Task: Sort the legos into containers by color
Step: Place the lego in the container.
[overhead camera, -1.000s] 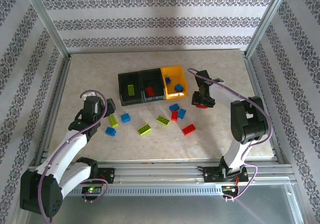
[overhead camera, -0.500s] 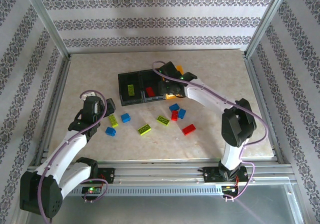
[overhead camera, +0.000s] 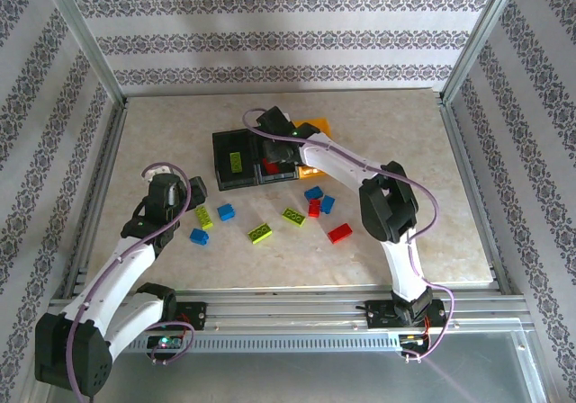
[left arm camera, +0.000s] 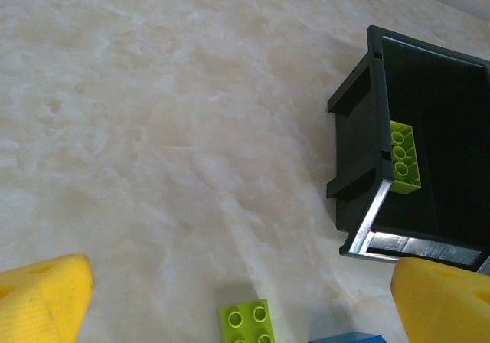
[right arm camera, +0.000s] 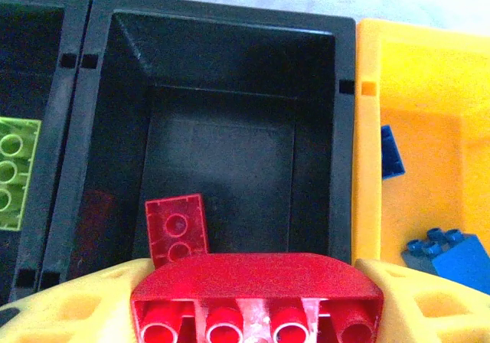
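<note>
My right gripper (right arm camera: 256, 285) is shut on a red lego (right arm camera: 256, 301), gripped at its two ends by the yellow fingers. It hangs over the middle black container (right arm camera: 230, 37), where another red lego (right arm camera: 176, 228) lies. A lime lego (right arm camera: 15, 171) lies in the left black container (overhead camera: 232, 162), and blue legos (right arm camera: 448, 255) in the yellow container (right arm camera: 367, 167). From above, the right gripper (overhead camera: 274, 149) covers part of the middle container. My left gripper (overhead camera: 191, 192) stands open, with a lime lego (left arm camera: 249, 324) between its fingers' lines on the table.
Loose legos lie on the table in front of the containers: lime (overhead camera: 204, 217), blue (overhead camera: 226, 211), blue (overhead camera: 198, 236), lime (overhead camera: 260, 232), lime (overhead camera: 293, 216), and a cluster of blue (overhead camera: 313, 192), red (overhead camera: 313, 208), blue (overhead camera: 328, 204), with a red (overhead camera: 339, 233) nearer.
My right arm has swung left with the red lego, from right of the yellow container to above the middle black one. The left arm has stayed put.
</note>
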Motion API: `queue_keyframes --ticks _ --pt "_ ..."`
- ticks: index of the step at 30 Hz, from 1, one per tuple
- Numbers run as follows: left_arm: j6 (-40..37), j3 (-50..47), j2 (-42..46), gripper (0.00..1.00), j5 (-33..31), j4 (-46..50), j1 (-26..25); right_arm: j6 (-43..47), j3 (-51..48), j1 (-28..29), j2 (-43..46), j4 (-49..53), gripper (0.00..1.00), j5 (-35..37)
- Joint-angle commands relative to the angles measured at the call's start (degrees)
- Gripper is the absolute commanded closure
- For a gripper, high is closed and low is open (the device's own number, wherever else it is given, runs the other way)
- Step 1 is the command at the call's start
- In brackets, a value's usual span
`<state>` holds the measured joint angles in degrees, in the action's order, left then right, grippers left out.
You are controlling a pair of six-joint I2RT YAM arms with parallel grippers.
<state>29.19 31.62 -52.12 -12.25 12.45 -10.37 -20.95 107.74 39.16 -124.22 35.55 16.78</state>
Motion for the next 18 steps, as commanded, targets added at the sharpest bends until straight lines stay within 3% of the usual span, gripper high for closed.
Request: queue_keyframes --ticks 1,18 --pt "0.0 -0.7 0.8 0.00 -0.5 1.3 1.0 1.4 2.7 0.3 -2.0 1.2 0.44 2.5" --pt "-0.1 -0.5 0.8 0.00 -0.3 1.5 1.0 1.7 3.5 0.3 -1.4 1.1 0.23 1.8"
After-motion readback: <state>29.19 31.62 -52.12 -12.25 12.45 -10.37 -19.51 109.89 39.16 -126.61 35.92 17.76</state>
